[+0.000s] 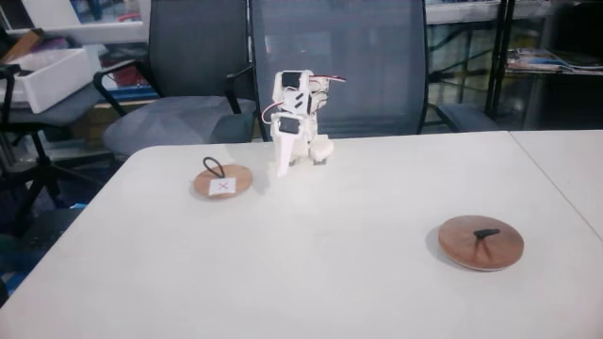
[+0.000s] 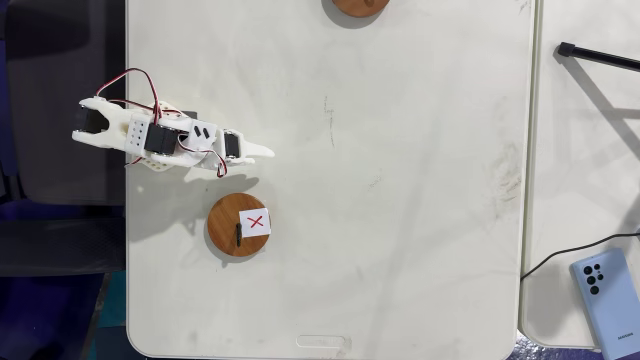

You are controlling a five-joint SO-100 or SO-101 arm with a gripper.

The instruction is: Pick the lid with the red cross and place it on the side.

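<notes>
Gripper (image 2: pixel 262 153) is being seen folded low at the worktop's (image 2: pixel 400 200) left edge in the top-down fixed view, jaws drawn together to a point, gripping nothing. Lid with the red cross (image 2: pixel 240 225) is lying just beside it, apart, near that edge; open worktop is spreading right. Two lids are being counted: the dark lid (image 1: pixel 480 242) is showing whole in the front fixed view, cut off in the other. One phone (image 2: pixel 605 285) is being noted on the neighbouring table.
</notes>
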